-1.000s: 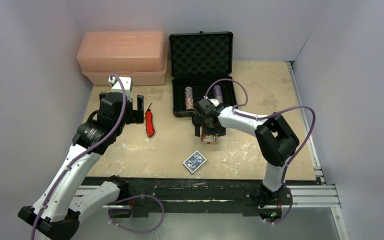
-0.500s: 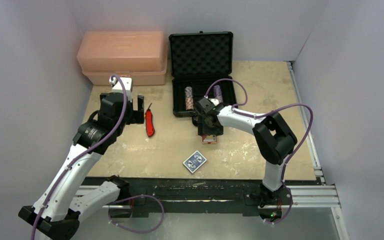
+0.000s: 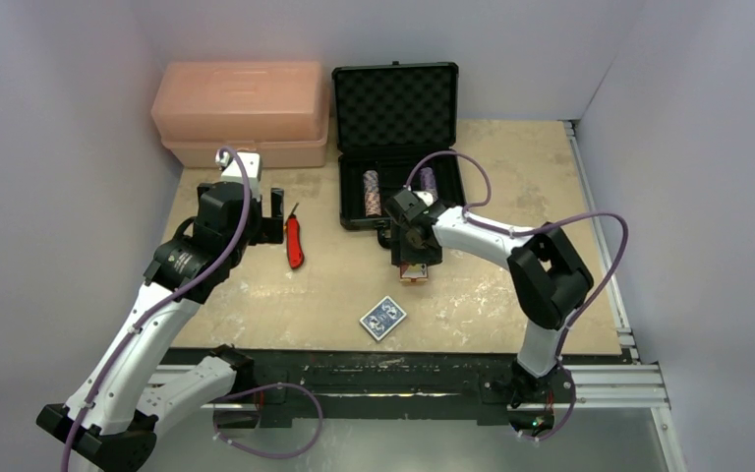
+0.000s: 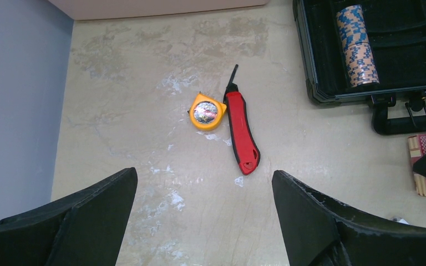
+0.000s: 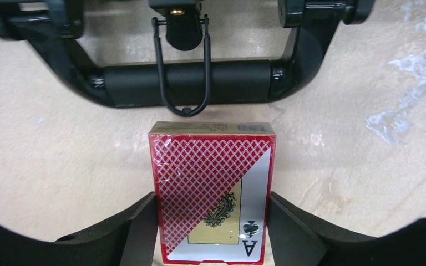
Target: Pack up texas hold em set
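Observation:
The black briefcase lies open at the table's back, its foam lid upright, with two striped chip stacks in the tray. Just in front of its handle is the red card deck, flat on the table. My right gripper is shut on it, a finger pressed to each long side. The blue card deck lies alone near the front edge. Over bare table to the left, my left gripper hangs open and empty, short of the red utility knife.
A pink plastic toolbox stands closed at the back left, beside the briefcase. A small yellow tape measure lies against the knife's left side. Grey walls close in the left, back and right of the table.
My right gripper's fingers have closed in from wide open onto the sides of the red deck. The left arm has not moved.

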`<state>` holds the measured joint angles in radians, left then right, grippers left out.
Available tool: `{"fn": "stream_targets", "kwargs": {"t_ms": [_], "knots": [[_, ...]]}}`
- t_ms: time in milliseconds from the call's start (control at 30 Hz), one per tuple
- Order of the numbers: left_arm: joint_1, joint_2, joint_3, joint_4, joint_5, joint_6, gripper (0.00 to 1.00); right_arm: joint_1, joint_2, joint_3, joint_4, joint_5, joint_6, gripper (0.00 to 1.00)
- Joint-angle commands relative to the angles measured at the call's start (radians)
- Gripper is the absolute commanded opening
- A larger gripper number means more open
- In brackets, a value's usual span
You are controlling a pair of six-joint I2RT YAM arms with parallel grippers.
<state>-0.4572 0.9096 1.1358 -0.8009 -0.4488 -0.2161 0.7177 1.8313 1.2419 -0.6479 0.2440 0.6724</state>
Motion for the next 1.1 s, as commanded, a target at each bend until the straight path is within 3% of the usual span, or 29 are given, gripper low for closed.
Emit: {"fn": "stream_targets", "kwargs": {"t_ms": [0, 267, 633, 700, 933, 1067], "knots": [[0.008, -0.004, 0.001, 0.031, 0.008, 0.018, 0.91, -0.001, -0.132, 0.074, -0.026, -0.032, -0.010, 0.37], [0.008, -0.008, 0.001, 0.030, 0.010, 0.018, 0.91, -0.018, -0.163, 0.191, -0.036, -0.045, 0.031, 0.37], [0.008, -0.009, 0.001, 0.031, 0.006, 0.018, 0.91, -0.074, -0.081, 0.426, -0.012, -0.037, 0.205, 0.36], [0.008, -0.011, 0.001, 0.030, 0.005, 0.020, 0.91, -0.086, -0.065, 0.453, -0.008, -0.037, 0.258, 0.32], [0.008, -0.015, 0.001, 0.031, 0.001, 0.020, 0.91, -0.113, -0.014, 0.511, 0.024, -0.020, 0.425, 0.00], [0.008, -0.015, 0.001, 0.030, 0.001, 0.021, 0.91, -0.138, 0.040, 0.574, -0.003, -0.030, 0.509, 0.00]]}}
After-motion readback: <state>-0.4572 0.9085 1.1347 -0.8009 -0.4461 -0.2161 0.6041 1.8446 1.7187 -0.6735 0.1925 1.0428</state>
